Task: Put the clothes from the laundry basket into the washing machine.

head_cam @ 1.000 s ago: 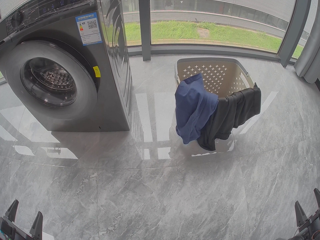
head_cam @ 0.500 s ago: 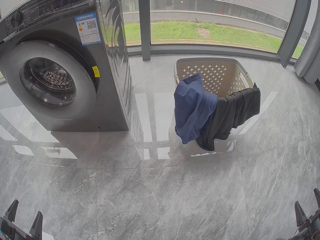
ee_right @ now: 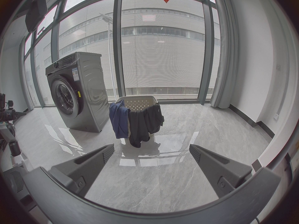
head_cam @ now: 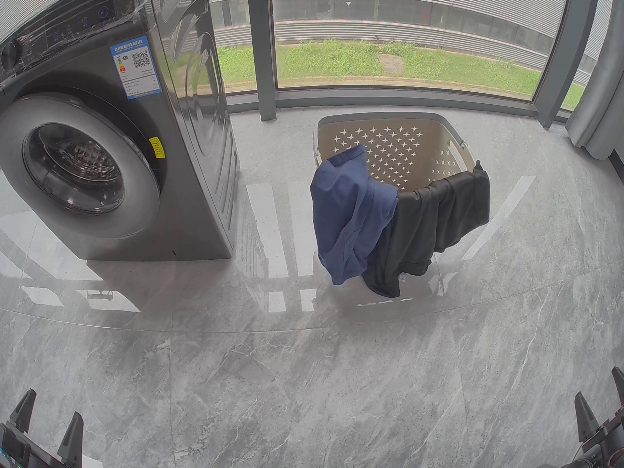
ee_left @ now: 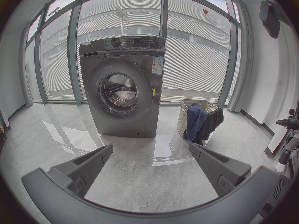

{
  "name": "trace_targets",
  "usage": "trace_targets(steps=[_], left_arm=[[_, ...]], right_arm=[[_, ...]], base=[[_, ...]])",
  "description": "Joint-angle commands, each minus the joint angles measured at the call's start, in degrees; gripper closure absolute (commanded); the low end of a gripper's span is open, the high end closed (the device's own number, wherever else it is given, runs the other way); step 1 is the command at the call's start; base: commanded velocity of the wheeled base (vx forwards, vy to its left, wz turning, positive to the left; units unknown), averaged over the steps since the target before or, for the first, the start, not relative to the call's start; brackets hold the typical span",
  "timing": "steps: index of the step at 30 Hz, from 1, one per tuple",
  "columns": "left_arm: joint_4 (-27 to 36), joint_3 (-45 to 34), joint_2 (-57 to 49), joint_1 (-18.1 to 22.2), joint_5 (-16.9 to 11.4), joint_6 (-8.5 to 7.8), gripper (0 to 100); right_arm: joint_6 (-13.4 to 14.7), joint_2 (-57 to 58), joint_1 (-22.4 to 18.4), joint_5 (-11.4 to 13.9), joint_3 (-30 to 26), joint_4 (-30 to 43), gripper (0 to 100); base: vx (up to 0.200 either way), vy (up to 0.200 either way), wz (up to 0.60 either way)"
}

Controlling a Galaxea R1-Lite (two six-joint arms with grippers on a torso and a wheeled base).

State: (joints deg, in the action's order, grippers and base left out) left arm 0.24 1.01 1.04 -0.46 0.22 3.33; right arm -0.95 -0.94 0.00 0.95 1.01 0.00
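Glossy grey marble floor (head_cam: 325, 372) runs to tall windows (head_cam: 403, 27). Clothes (head_cam: 348, 222) drape over the laundry basket (head_cam: 396, 144) rim, near the washing machine (head_cam: 188, 164). Left tool (ee_left: 150, 146) and right tool (ee_right: 151, 147) are released, empty.

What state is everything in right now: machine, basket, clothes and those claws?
Grey front-loading washing machine: door shut.
Beige perforated plastic laundry basket: upright on floor.
Blue garment: draped over basket rim.
Black garment: draped over rim beside it.
Left gripper: open, empty.
Right gripper: open, empty.
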Motion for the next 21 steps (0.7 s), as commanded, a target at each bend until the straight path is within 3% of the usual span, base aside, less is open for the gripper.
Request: trace_targets(steps=[1,13,21], left_arm=[[0.02,-0.92,-1.04,0.02,0.04,0.01,0],[0.02,-0.92,-1.04,0.02,0.04,0.01,0],[0.02,-0.92,-1.04,0.02,0.04,0.01,0]], right_arm=[[-0.02,0.94,0.0,0.02,-1.01,0.0,0],[-0.02,0.94,0.0,0.02,-1.01,0.0,0],[-0.02,0.94,0.0,0.02,-1.01,0.0,0]], base=[[0.0,0.0,0.0],[0.2,0.0,0.0],[0.0,0.0,0.0]])
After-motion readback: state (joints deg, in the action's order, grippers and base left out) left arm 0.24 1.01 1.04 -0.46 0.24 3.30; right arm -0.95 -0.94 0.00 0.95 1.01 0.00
